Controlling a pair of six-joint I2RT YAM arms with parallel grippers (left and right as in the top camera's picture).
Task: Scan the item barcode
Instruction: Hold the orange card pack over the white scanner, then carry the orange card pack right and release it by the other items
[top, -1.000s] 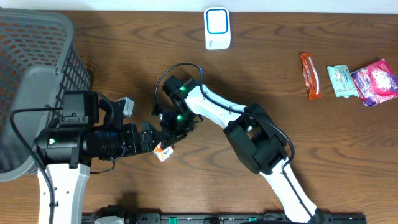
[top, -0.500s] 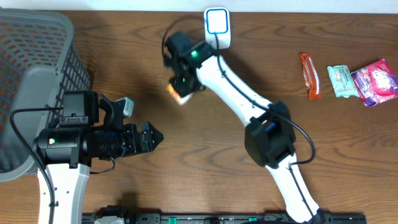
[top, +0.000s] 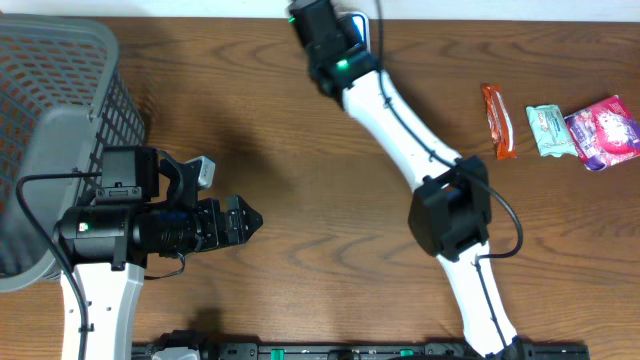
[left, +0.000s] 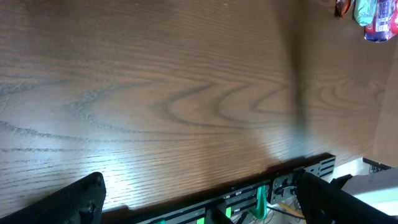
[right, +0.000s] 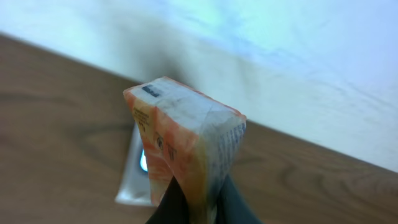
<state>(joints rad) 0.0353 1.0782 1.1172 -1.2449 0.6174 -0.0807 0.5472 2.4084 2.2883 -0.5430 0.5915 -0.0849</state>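
Note:
The item is a small orange-and-white packet (right: 186, 137), and my right gripper (right: 198, 208) is shut on its lower edge, holding it upright. Behind it, low on the left, lies the white scanner (right: 132, 180) with its blue-lit window. In the overhead view my right gripper (top: 325, 35) is at the table's far edge, above the scanner (top: 361, 20), which shows only as a sliver. The packet is hidden under the wrist there. My left gripper (top: 245, 222) rests open at the near left with nothing between its fingers (left: 81, 199).
A grey mesh basket (top: 60, 100) fills the left end. At the far right lie an orange-red bar (top: 498, 120), a pale green packet (top: 548, 130) and a pink packet (top: 603, 132). A black rail runs along the table's front edge (left: 261, 186).
My right arm has carried the packet from beside the left gripper at mid-table up to the far edge, over the scanner. The left arm has not moved.

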